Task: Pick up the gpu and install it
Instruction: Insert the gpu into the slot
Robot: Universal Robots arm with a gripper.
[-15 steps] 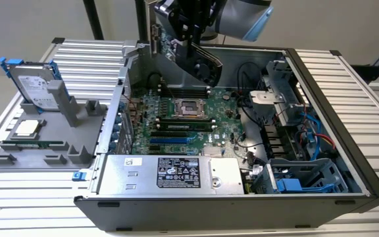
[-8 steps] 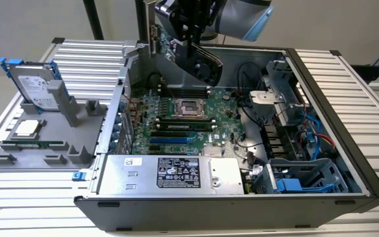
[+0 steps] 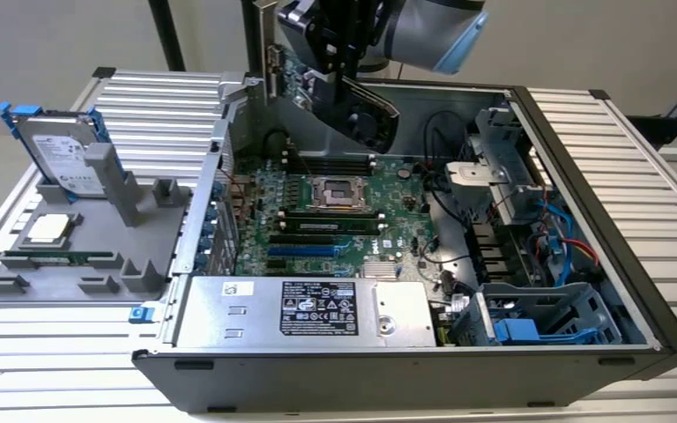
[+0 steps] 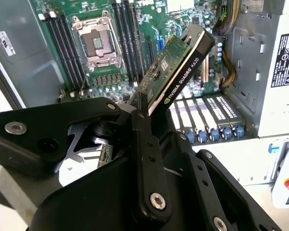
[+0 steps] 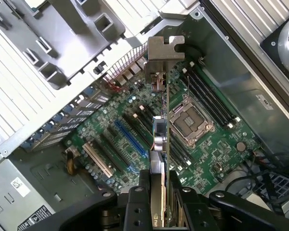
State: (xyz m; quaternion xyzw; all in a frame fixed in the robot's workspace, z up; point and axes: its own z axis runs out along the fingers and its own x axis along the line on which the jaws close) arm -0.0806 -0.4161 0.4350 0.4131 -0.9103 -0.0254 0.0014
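Right now I see the slatted worktop (image 3: 68,344) carrying the open computer case (image 3: 409,388), with its motherboard (image 3: 315,220) lying exposed inside. I have the gpu (image 4: 178,67) clamped between the fingers (image 5: 135,204). It is held tilted above the board, seated in no slot. In the first wrist view it hangs edge-on, with its silver bracket (image 5: 164,50) at the end farthest from the fingers.

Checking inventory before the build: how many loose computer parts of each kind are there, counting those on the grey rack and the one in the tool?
gpu, clamped in the tool: 1
hard drive, standing on the grey rack: 1
processor chip: 1
memory stick: 1
Total: 4
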